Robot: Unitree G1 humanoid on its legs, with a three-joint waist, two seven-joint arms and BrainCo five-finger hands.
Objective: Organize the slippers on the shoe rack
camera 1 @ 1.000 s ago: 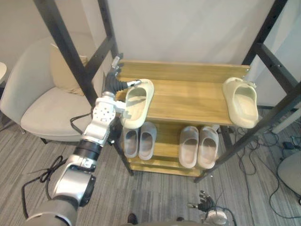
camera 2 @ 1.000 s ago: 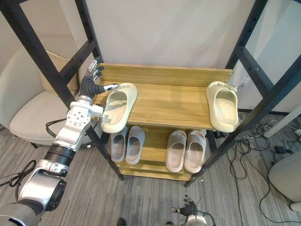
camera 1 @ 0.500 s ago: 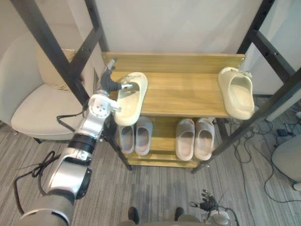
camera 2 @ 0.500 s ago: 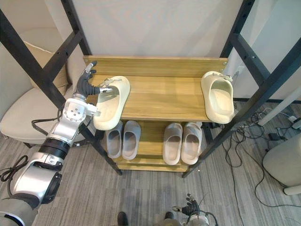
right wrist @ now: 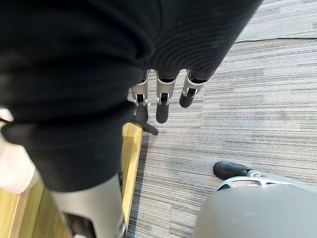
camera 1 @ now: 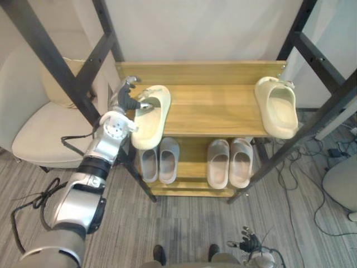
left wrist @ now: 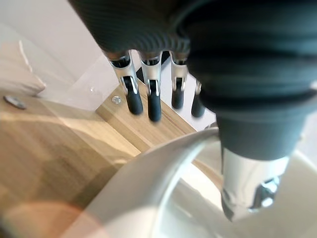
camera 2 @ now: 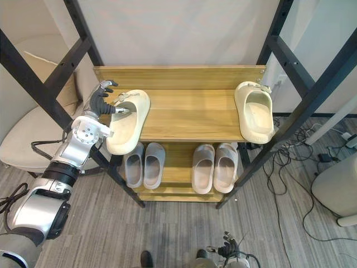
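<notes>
The left hand [camera 1: 126, 100], fingers loose, rested its thumb on the cream slipper [camera 1: 150, 120] beside it, apparently squaring it up; gripping it and moving it right, next to the far slipper [camera 1: 277, 109], should follow.

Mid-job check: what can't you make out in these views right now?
- Left hand: whether it grips the left slipper; in the left wrist view the strap hides the contact.
- Grey slippers: eye views, far ends hidden under the top shelf.
- Right hand: eye views, tiny at the bottom edge.
</notes>
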